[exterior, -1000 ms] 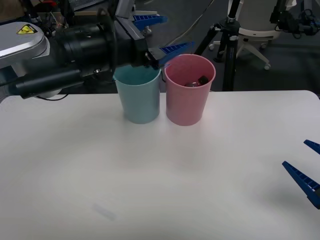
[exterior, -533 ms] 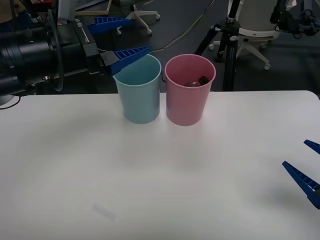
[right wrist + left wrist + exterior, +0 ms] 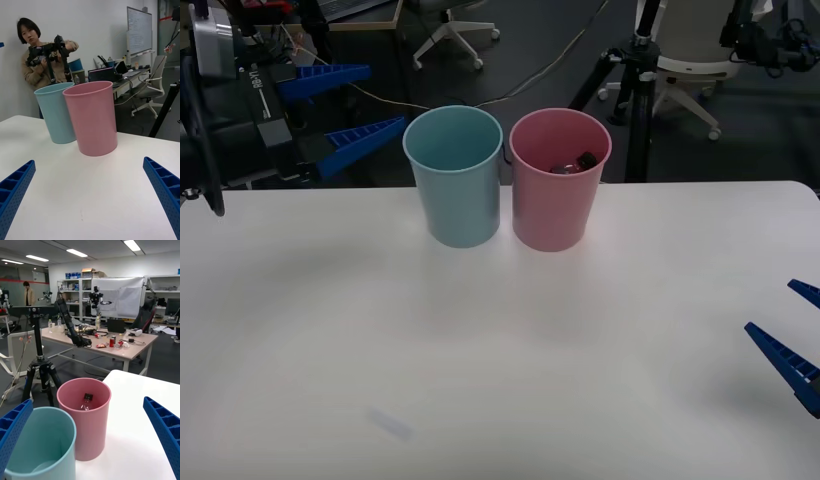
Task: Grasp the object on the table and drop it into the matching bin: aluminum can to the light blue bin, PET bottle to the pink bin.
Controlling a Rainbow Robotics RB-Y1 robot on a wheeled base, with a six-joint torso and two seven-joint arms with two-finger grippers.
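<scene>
Down inside the pink bin (image 3: 560, 180) lies the PET bottle (image 3: 572, 163), black cap showing (so the drop looks done to me). Just beside it stands the light blue bin (image 3: 454, 176), both on the table (image 3: 500, 350). Off beyond the table's far left edge hangs the left gripper (image 3: 345, 110), fingers spread and holding nothing. Low at the table's right edge waits the right gripper (image 3: 792, 335), fingers likewise parted. Next, I'd guess, the left arm only needs to pull clear and park.
</scene>
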